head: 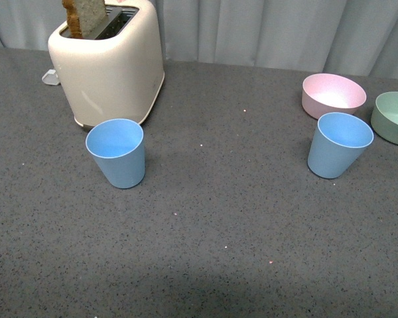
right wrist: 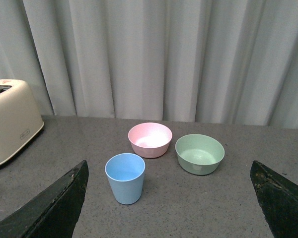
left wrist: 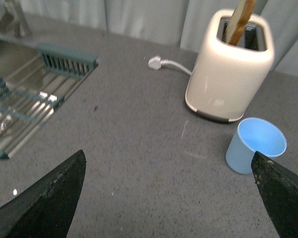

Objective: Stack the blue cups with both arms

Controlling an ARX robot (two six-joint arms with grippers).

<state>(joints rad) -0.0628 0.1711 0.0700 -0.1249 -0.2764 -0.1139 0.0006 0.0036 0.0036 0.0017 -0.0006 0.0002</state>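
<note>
The grey counter (head: 212, 218) runs out under both my arms, with a pale curtain (right wrist: 154, 54) behind it. My left gripper (left wrist: 168, 153) is spread wide, its black fingers (left wrist: 49, 198) far apart above the counter. Out past one finger lies a steel sink (left wrist: 15, 54) with a rack in it. Ahead of the other finger stands the cream toaster (left wrist: 228, 74), with a slice of bread (left wrist: 241, 20) sticking up from its slot. The left blue cup (left wrist: 256, 145) stands upright just in front of the toaster, in line with the tip of that same finger rather than between the two. My right gripper (right wrist: 169, 162) is spread just as wide. Ahead of it the green bowl (right wrist: 199, 153) and pink bowl (right wrist: 149, 140) sit side by side. The right blue cup (right wrist: 125, 177) stands upright just before the pink bowl, in the gap between my fingers and nearer one of them. A white plug (left wrist: 155, 62) lies beside the toaster.
</note>
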